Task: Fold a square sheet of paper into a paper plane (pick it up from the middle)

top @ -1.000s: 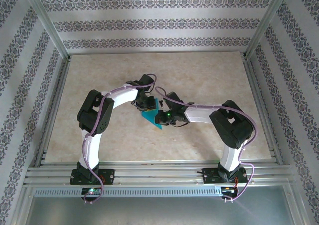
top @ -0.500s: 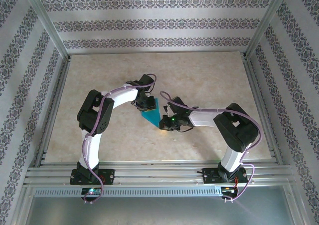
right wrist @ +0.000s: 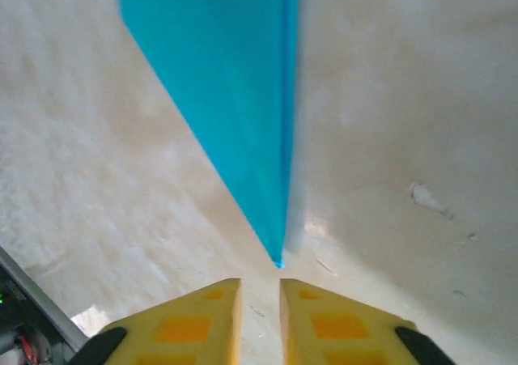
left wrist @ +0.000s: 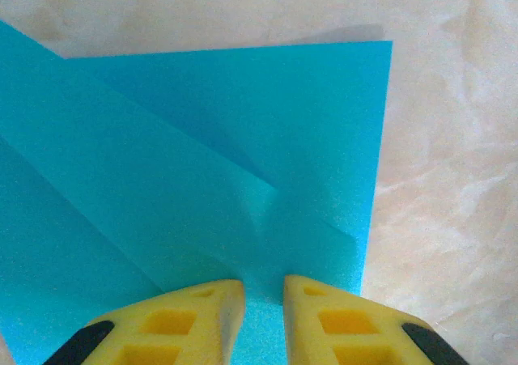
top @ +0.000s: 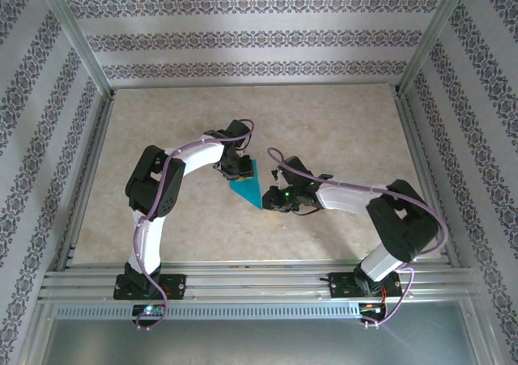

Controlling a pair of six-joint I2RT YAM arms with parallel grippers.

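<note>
bench point(top: 162, 122): pale marbled beige, matte, flat; carries the job at centre of the overhead view.
right arm point(top: 380, 211): pulled back toward lower right compared with a second ago, elbow further out, wrist now off the paper's lower end.
left arm point(top: 158, 187): same pose as a second ago, wrist parked at the paper's upper-left side.
paper point(top: 248, 187): thin teal-blue, lying on the bench between both wrists at frame centre; folded to a long pointed wedge, with overlapping flaps and straight diagonal creases in the left wrist view.
left fingers point(left wrist: 202, 308): yellow with cut-outs, slightly parted, tips over the paper's near edge; nothing visibly pinched, likely a hold-down.
right fingers point(right wrist: 324, 316): clenched a second ago, now released; bare bench in the narrow gap.
paper tip point(right wrist: 279, 261): sharp, just ahead of the right fingers, not touching.
meaning: crease pass probably finished, right side freed for the next fold; plane still incomplete.
</note>
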